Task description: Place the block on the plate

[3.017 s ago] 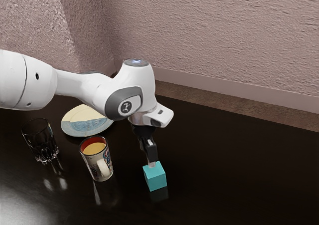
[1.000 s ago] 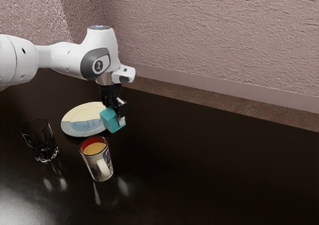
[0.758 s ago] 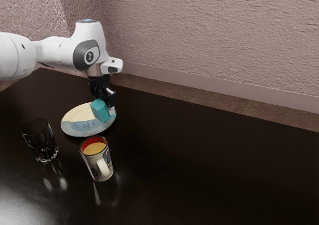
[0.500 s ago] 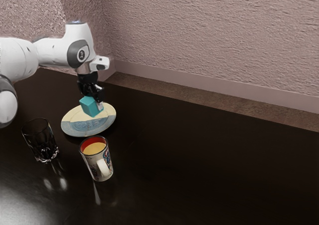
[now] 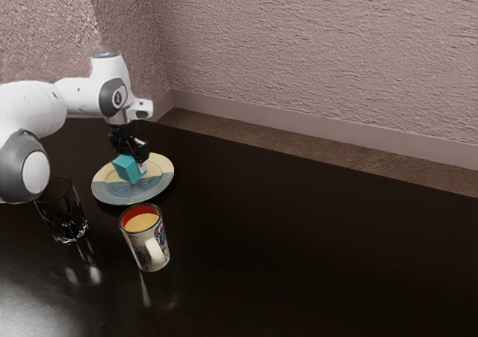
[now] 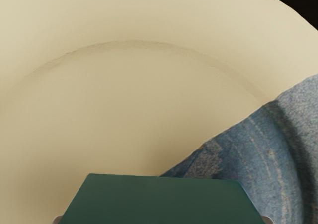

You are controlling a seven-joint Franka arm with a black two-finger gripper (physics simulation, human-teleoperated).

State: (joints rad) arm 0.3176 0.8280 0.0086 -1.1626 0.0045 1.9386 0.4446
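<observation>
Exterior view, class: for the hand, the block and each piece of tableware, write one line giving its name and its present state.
Hand: shut on the block
Turquoise block: held, tilted, over the plate; whether it touches the plate, I cannot tell
Plate: face up, flat on the table
Mug: upright, with something tan inside
Glass tumbler: upright; contents, if any, unclear

Franka arm [image 5: 78, 98] bent, in from the exterior view's left. Black two-finger gripper [image 5: 132, 166] angled downward above table [image 5: 336, 255], nearer its wall-side edge; fingers closed in a grip.
</observation>
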